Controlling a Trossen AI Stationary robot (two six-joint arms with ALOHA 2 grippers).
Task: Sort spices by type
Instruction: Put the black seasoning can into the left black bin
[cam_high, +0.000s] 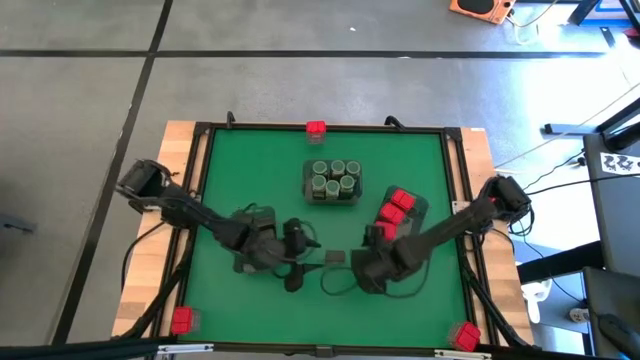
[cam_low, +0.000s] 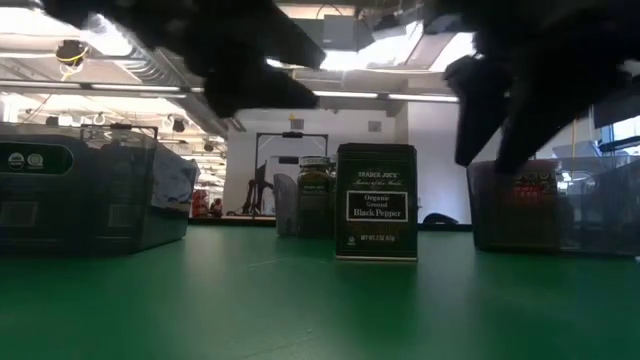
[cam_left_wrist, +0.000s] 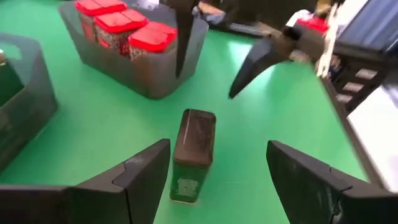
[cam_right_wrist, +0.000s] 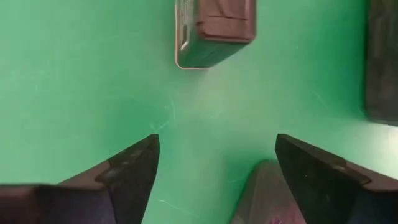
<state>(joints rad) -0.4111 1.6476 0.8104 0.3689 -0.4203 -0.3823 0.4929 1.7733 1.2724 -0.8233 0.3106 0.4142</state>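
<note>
black pepper tin (cam_low: 376, 202) upright, trays (cam_low: 85, 190) flanking, jars (cam_low: 315, 195) seemingly behind

I see grey concrete floor (cam_high: 300, 30) crossed by dark seams around the wooden table (cam_high: 180, 150). An orange object (cam_high: 480, 8) sits upper right. Ceiling strip lights (cam_low: 370, 95) glow above white walls (cam_low: 430, 150).

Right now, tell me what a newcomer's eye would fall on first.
A lone dark black pepper tin stands upright on the green mat, between the open left gripper and open right gripper. Behind it, one tray holds grey-green jars, another red boxes.
</note>
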